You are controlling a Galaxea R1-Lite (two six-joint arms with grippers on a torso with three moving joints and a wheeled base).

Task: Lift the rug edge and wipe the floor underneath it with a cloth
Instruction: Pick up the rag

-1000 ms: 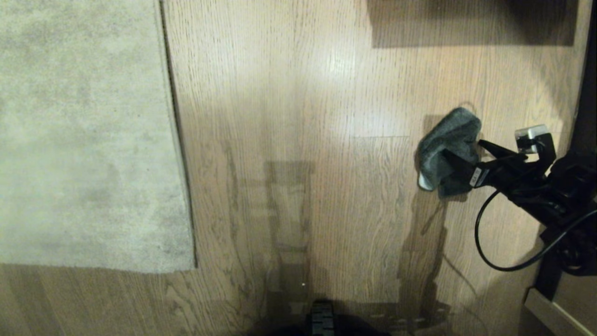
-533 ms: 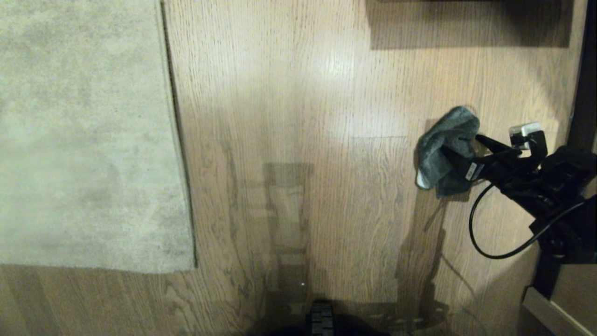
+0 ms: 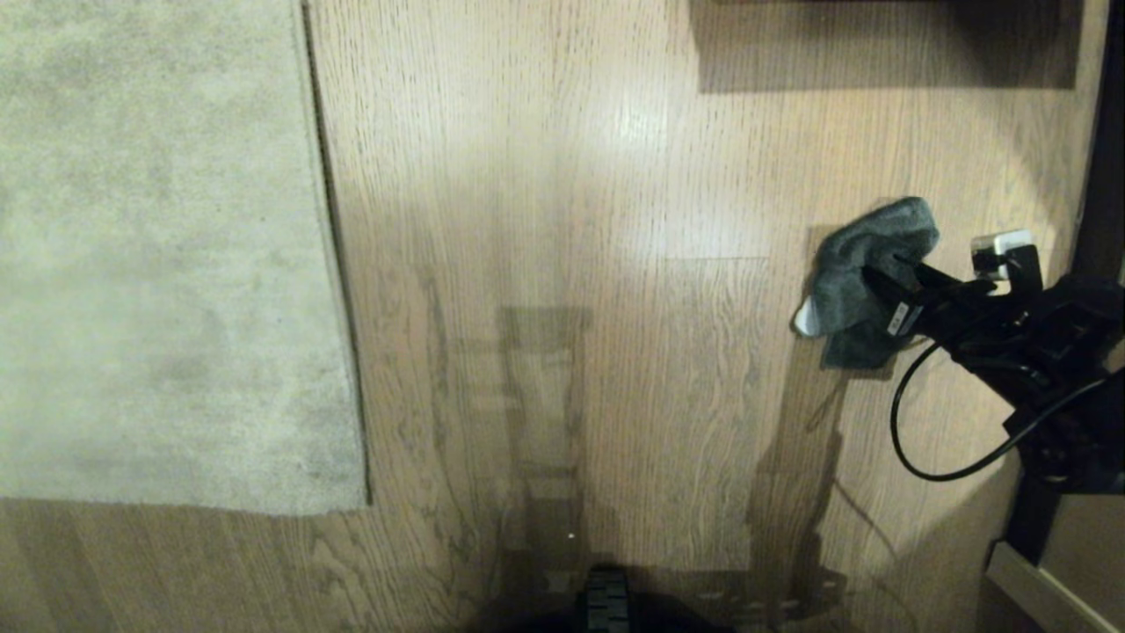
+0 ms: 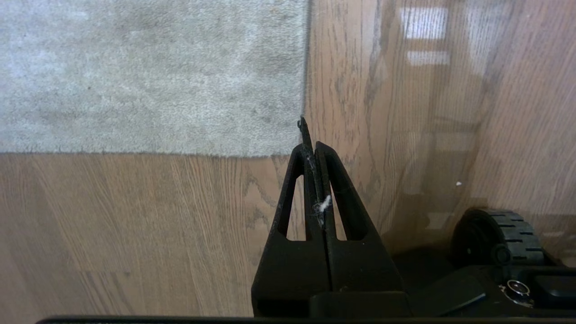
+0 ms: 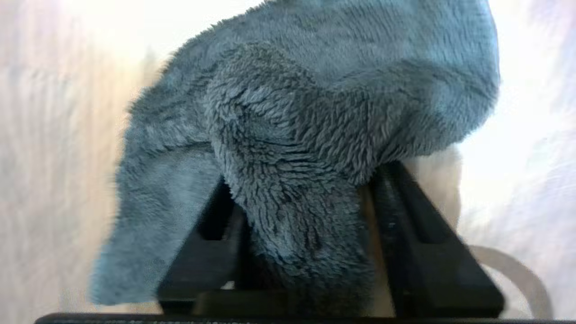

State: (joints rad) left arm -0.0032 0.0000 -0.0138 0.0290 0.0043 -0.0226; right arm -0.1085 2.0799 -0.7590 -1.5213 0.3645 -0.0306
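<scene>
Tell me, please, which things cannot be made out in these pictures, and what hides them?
- Head view: the floor under the rug edge, covered by the flat rug.
- Head view: the dark shape at the top, cut off by the frame edge.
- Right wrist view: whether the right gripper grips the cloth firmly; fabric bunches between the jaws.
- Left wrist view: the robot base wheel, partly cut off.

Right gripper seen at right edge of head view, mid height, reached in from right on black arm, fingers half open and closing around fold of cloth. Left gripper seen in left wrist view only, jaws pressed fully together, nothing held.
</scene>
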